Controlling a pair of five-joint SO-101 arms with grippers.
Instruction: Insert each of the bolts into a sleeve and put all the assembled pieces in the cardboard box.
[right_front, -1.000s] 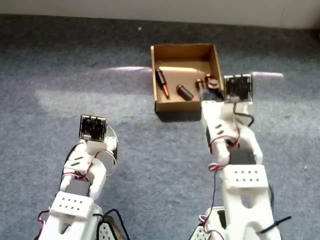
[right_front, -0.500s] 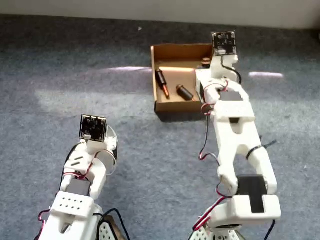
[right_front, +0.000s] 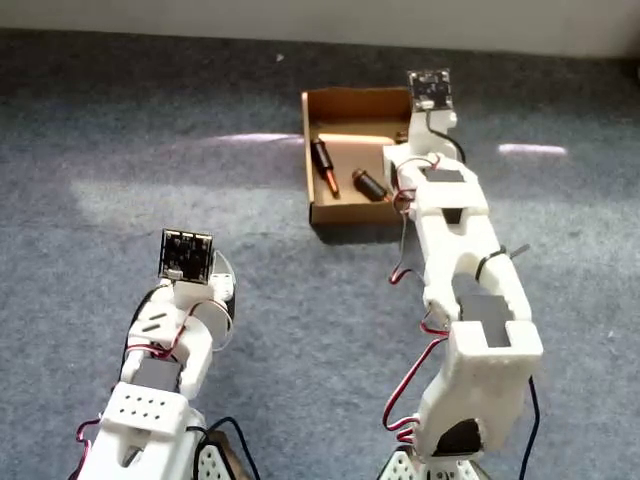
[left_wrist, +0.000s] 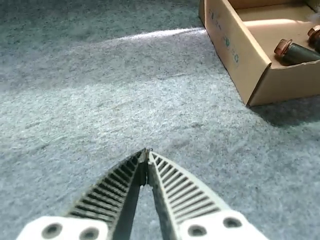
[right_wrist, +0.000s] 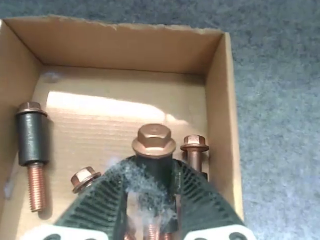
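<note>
Bolt-in-sleeve piece (right_wrist: 153, 145) is pinched in the right gripper (right_wrist: 150, 170) directly above the cardboard box (right_wrist: 220, 100). Its long axis runs along the fingers, so letting go should drop it beside 2 finished pieces (right_wrist: 31, 145). Left gripper (left_wrist: 146, 156), pressed together, sits well apart.

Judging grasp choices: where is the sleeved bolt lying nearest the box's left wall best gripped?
By its black sleeve, the thickest part, from straight above, pinched across its width. The bolt lies flat on the box floor near a wall, so a sideways approach probably fouls.
</note>
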